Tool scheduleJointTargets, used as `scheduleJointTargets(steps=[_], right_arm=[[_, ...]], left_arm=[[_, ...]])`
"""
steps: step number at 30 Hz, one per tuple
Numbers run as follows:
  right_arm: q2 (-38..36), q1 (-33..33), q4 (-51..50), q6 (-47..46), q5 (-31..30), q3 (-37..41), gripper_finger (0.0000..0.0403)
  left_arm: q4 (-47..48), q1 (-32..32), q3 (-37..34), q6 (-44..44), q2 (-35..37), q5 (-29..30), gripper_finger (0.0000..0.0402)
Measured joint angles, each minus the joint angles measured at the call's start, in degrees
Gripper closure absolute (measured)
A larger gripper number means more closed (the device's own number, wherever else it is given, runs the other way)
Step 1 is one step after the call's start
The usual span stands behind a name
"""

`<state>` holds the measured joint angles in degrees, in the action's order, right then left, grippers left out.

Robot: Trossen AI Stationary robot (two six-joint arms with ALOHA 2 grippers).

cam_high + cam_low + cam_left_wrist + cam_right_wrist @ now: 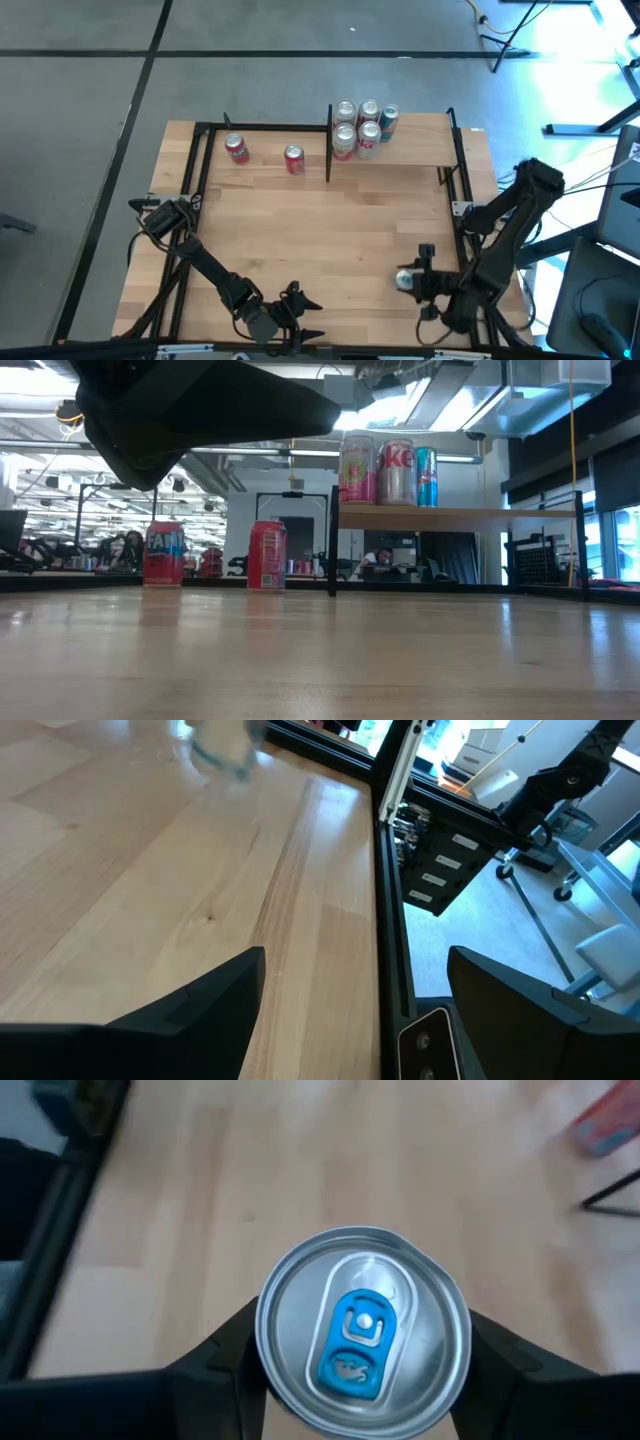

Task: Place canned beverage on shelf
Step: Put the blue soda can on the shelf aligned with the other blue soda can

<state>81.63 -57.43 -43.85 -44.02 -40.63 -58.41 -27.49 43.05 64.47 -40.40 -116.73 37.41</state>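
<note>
Looked like a robotics lab or open industrial workroom: butcher-block table in a black frame on bare grey concrete floor, tripod stand legs, exposed ceiling ducts and strip lights, cluttered workbenches behind

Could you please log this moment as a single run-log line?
right gripper: around can, near table front-right | left gripper: open, waiting front-left | shelf: five cans | two red cans beside it
</note>
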Motion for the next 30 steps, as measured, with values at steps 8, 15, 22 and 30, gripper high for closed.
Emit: scheduleJointTargets(steps=[8,15,22,30], right_arm=[[-9.6,11.1,-9.0,15.1,-0.8,-5.6,0.0201],[-17.8,27.4,-9.5,30.9,5.8,-5.9,0.0201],[-24.2,42.5,-8.7,43.1,11.6,-5.9,0.0201],[-25.7,61.7,-2.4,53.9,23.2,-5.8,0.0201]], left_arm=[[0.0,0.2,0.0,0.3,0.0,-0.4,0.0102],[-0.1,-2.4,0.0,5.0,0.2,-6.1,0.0102],[0.3,-7.0,0.0,13.2,2.7,-20.9,0.0102],[12.4,-6.5,0.0,21.5,9.1,-18.7,0.0102]])
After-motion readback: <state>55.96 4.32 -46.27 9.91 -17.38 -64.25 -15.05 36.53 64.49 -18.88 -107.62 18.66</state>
